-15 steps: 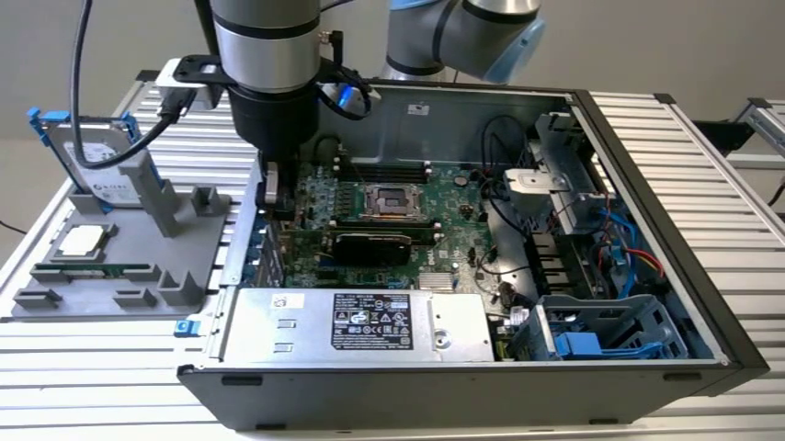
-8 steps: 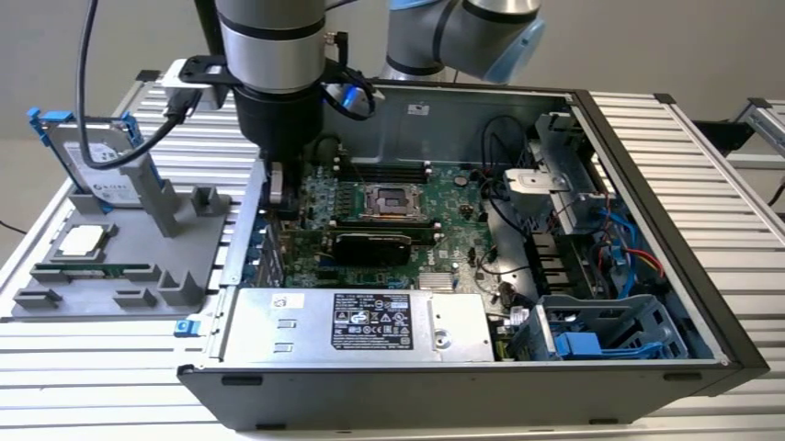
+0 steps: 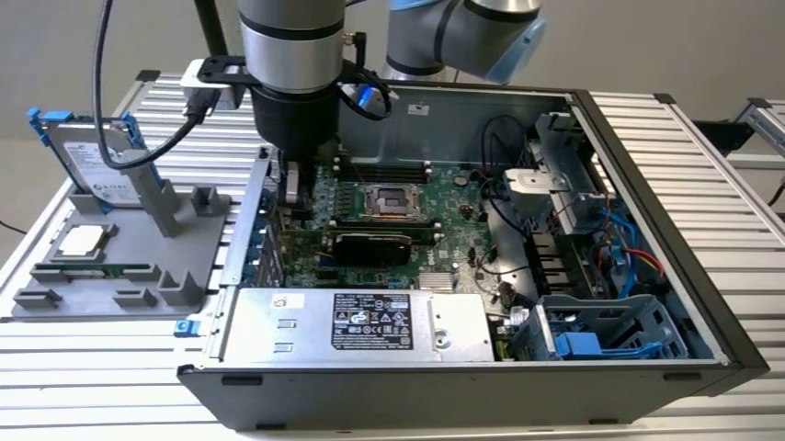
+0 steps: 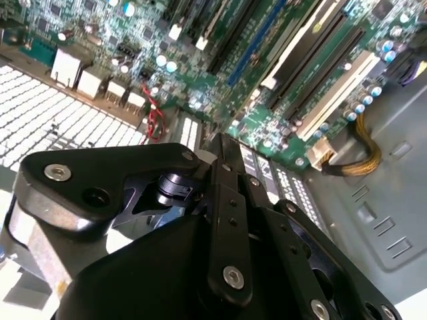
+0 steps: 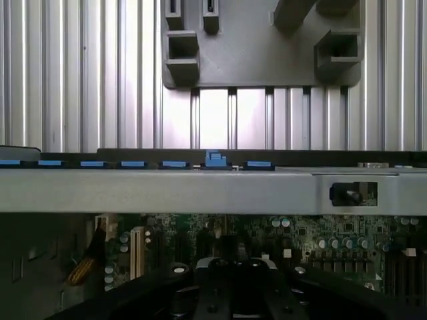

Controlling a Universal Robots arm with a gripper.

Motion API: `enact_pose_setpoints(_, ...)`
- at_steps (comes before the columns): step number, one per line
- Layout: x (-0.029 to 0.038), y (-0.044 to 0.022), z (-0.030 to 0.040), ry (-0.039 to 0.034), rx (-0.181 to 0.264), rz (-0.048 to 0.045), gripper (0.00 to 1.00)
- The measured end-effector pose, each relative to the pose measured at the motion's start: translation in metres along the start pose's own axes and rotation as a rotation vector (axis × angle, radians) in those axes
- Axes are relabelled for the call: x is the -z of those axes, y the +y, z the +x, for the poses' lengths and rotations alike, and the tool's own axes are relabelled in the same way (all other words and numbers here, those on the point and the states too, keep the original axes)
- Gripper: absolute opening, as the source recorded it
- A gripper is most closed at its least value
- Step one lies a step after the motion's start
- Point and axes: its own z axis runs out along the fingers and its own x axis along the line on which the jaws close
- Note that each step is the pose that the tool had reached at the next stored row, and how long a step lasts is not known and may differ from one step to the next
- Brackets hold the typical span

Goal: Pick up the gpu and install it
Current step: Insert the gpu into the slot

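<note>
Black-topped gpu [image 3: 381,244], by my reading, stands in the circuit board [image 3: 464,216] at frame centre. Gripper [image 3: 294,195] hangs upper left of it; grip state cannot tell. Risk: card half-seated, tilting loose.

The gripper [image 5: 230,293] hangs dark and low inside the case, over the green motherboard [image 5: 320,240]. Beyond it runs the case wall [image 5: 167,190] — a row of blue clips [image 5: 215,159] along its edge — then the ribbed table [image 5: 87,73], where a grey holder [image 5: 260,47] sits.
</note>
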Motion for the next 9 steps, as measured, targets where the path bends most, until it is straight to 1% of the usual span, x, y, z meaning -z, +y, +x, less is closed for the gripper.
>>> enact_pose_setpoints(9,0.0012,-0.0289,-0.0004,-0.0001,0.000,0.0001,0.00)
